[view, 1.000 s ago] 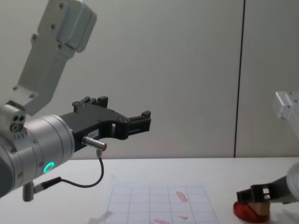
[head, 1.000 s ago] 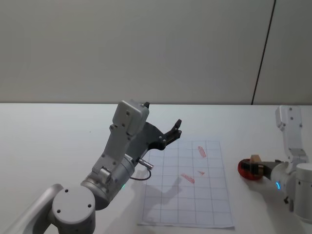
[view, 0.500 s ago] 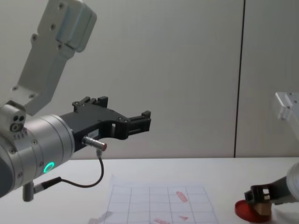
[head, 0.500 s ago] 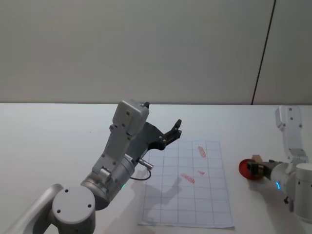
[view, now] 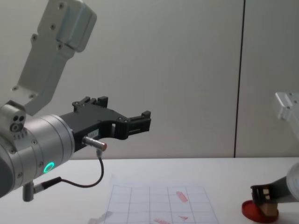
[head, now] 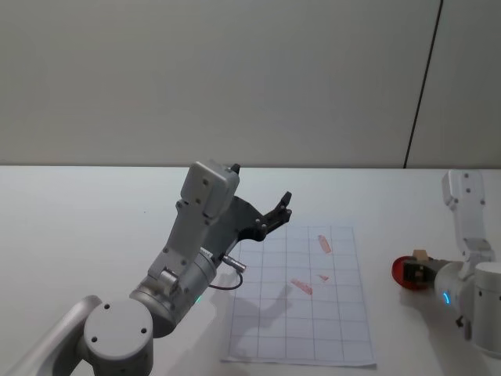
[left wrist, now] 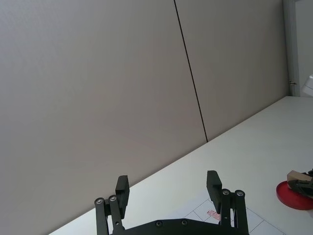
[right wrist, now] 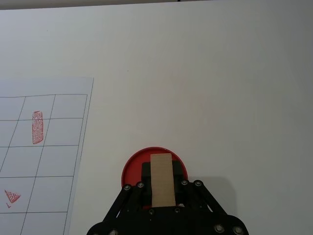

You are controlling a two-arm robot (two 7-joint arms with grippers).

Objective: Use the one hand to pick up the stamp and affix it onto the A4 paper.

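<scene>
White tabletop [head: 78,204] with the gridded A4 paper [head: 301,313] lying flat, a few red marks in its cells. Left gripper [left wrist: 167,182] raised in the air above the paper's left edge, jaws wide and empty. Right gripper [right wrist: 162,172] low to the right of the sheet, over a round red ink pad [right wrist: 134,166], jaws closed on the small wooden stamp [right wrist: 162,188], held upright at the pad.

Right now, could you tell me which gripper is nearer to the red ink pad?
The right. The right gripper holds the stamp right over the ink pad; the left gripper hangs open in the air by the A4 paper's far left corner, well away.
</scene>
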